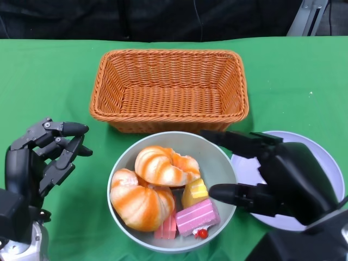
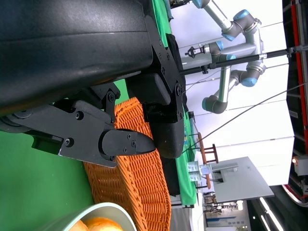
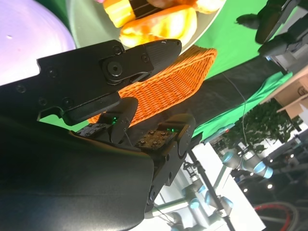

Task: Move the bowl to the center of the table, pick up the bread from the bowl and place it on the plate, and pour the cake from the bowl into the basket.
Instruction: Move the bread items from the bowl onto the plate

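Green cloth covers the tabletop [image 1: 49, 81] across the whole head view. A woven orange basket [image 1: 169, 89] sits at upper centre, its near wall just beside the far rim of the pale green bowl [image 1: 217, 157] at lower centre. The pale purple plate [image 1: 321, 157] lies at lower right, its edge by the bowl's right side, mostly under the right hand [image 1: 272, 174]. That hand reaches left, its fingers [image 1: 231, 194] spread either side of the bowl's right rim, holding nothing that can be made out. The left hand [image 1: 46, 155] hovers at lower left, fingers bent and nearly closed, well clear of the bowl. Two orange-striped bread rolls [image 1: 157, 182] fill the bowl's left; pink and yellow cake pieces [image 1: 196, 209] lie right of them.
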Available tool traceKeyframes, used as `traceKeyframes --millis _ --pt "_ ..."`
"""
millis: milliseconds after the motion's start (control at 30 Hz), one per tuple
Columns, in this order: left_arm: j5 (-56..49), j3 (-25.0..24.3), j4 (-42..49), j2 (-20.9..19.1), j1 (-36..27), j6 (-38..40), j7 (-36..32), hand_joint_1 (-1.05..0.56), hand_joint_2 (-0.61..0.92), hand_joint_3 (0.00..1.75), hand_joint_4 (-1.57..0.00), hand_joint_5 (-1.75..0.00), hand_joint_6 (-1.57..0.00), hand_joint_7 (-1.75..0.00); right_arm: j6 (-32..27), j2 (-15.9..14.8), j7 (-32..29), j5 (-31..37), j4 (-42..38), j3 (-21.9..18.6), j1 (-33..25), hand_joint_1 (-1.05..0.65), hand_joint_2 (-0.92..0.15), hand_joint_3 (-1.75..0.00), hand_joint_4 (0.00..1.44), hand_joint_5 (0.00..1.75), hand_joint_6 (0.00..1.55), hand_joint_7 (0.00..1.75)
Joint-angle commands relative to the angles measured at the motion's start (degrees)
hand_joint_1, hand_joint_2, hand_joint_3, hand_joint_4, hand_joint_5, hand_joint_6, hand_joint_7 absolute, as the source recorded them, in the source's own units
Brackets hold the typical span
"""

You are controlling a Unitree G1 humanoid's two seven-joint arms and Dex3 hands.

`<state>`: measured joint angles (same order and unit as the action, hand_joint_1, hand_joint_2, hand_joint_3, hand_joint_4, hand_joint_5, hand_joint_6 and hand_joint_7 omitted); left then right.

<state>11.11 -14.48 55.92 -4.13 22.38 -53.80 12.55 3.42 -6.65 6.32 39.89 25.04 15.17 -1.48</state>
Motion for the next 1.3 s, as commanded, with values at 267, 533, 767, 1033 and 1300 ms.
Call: traceKeyframes --millis 267,533,767,1033,1300 --pt "1.54 -0.67 1.29 0.11 0.45 -1.25 2.4 -0.14 0.92 0.31 -0.83 -1.24 -0.94 -0.88 -6.36 2.36 0.16 7.29 0.43 5.16 3.54 -0.83 -0.92 -0.03 0.57 0.35 0.54 0.01" --pt "0.69 -0.34 1.06 0.52 -0.24 -1.58 2.16 -0.17 0.92 0.29 -0.85 -1.22 -0.96 -0.86 -6.16 3.0 -2.63 8.3 -5.86 7.68 7.49 -0.83 -0.92 -0.03 0.59 0.34 0.55 0.01" --pt "0.1 0.02 0.41 0.97 -0.82 -2.12 1.79 -0.17 0.92 0.3 -0.85 -1.21 -0.96 -0.84 -6.68 2.68 -2.95 9.35 -12.49 9.89 11.01 -0.81 -0.92 -0.06 0.56 0.3 0.54 0.0" --pt "-0.57 0.44 -1.43 1.8 -1.81 -1.86 1.07 -0.17 0.92 0.3 -0.86 -1.21 -0.97 -0.84 -8.06 2.92 -3.74 10.64 -18.78 11.74 14.27 -0.83 -0.92 -0.09 0.56 0.25 0.54 0.0" --pt "-1.17 0.97 -3.31 2.41 -3.07 -1.78 0.44 -0.18 0.92 0.32 -0.85 -1.23 -0.96 -0.85 -8.32 3.15 -6.0 11.11 -25.56 13.61 17.01 -0.81 -0.92 -0.08 0.54 0.18 0.52 0.0"
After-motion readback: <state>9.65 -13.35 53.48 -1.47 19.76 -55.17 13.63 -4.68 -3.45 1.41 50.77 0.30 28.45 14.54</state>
